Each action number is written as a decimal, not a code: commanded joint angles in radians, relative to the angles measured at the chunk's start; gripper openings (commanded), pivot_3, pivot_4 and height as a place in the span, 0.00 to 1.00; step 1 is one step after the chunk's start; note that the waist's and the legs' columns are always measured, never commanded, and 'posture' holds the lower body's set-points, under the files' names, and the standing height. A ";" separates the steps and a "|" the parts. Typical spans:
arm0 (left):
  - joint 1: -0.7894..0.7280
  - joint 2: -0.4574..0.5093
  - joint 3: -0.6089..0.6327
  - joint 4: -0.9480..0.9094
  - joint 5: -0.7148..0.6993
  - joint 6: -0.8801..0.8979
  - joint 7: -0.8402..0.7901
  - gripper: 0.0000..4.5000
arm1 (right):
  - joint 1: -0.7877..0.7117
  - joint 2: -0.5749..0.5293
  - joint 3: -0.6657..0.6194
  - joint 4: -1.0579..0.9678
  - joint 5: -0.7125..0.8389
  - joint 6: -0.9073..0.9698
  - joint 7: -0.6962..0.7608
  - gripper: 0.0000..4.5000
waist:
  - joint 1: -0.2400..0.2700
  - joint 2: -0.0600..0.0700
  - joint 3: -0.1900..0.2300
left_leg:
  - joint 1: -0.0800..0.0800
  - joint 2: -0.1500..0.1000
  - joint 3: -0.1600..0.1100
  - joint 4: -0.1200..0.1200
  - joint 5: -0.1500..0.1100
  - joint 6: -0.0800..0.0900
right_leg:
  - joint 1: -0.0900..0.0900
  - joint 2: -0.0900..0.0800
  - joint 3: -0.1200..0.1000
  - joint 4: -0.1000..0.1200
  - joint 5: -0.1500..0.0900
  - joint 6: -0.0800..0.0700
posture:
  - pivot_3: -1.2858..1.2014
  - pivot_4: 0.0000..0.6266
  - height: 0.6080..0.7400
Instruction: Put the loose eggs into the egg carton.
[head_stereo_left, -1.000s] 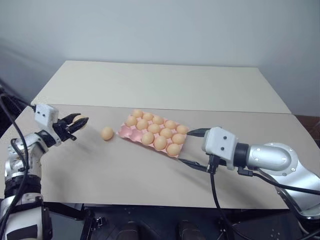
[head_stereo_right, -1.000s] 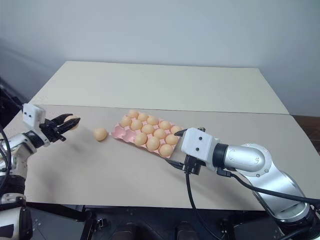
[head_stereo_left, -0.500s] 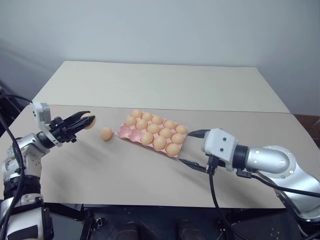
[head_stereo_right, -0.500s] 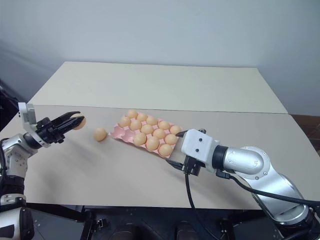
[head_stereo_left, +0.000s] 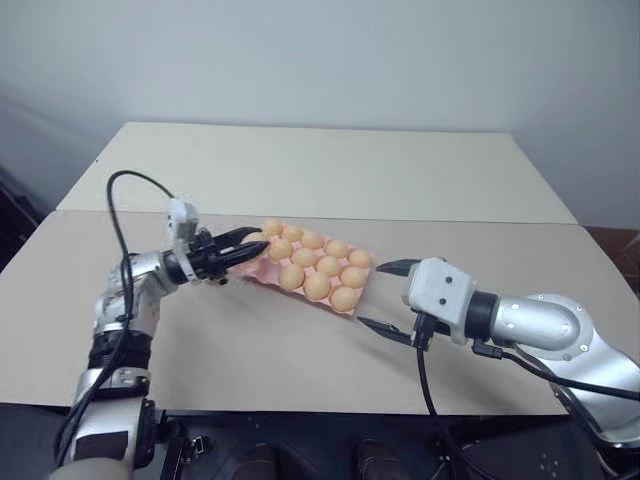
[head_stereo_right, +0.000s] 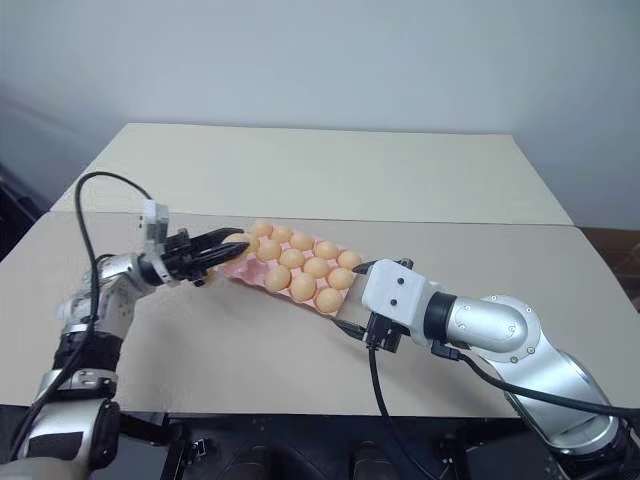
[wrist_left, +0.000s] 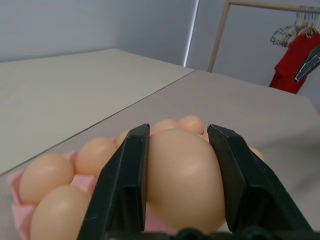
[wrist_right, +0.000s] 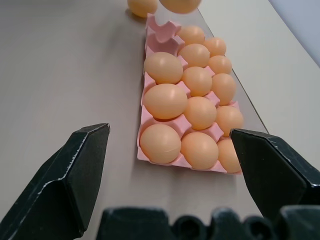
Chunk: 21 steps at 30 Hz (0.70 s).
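Note:
My left gripper (head_stereo_left: 254, 242) is shut on one loose egg (wrist_left: 182, 175), held level over the left end of the pink egg carton (head_stereo_left: 259, 271). The carton holds several eggs; two cups (wrist_right: 159, 27) at that end are bare. Another loose egg (wrist_right: 141, 6) lies on the table just beyond that end; in the eye views it sits behind my left gripper. My right gripper (head_stereo_left: 383, 296) hangs open just off the carton's right end, nothing between its fingers (wrist_right: 75, 170).
The carton lies on a grey-beige table (head_stereo_left: 250, 350) that butts against a lighter table (head_stereo_left: 330, 170) behind it. The front edge runs close under my right arm. A rack with a red garment (wrist_left: 290, 70) stands far off.
My left gripper has swung to the right with the egg, from left of the loose egg on the table to the carton's left end. The right gripper has stayed put.

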 joint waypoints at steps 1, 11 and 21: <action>-0.027 -0.004 -0.017 0.023 0.027 -0.045 -0.014 0.38 | -0.018 -0.016 -0.049 -0.063 0.011 0.021 -0.007 1.00 | 0.000 0.000 0.000 | 0.000 0.000 0.000 0.000 0.000 0.000 | 0.000 0.000 0.000 0.000 0.000 0.000 | 0.52 0.24 1.00; -0.060 -0.018 -0.017 0.082 0.045 -0.087 -0.029 0.38 | -0.014 -0.015 -0.050 -0.080 0.007 0.043 -0.014 1.00 | 0.008 0.000 0.000 | 0.000 0.000 0.000 0.000 0.000 0.000 | 0.000 0.000 0.000 0.000 0.000 0.000 | 0.52 0.24 1.00; -0.072 -0.046 -0.015 0.121 0.079 -0.167 0.011 0.71 | -0.026 -0.019 -0.046 -0.073 0.003 0.039 -0.009 1.00 | 0.006 0.000 0.000 | 0.000 0.000 0.000 0.000 0.000 0.000 | 0.000 0.000 0.000 0.000 0.000 0.000 | 0.52 0.24 1.00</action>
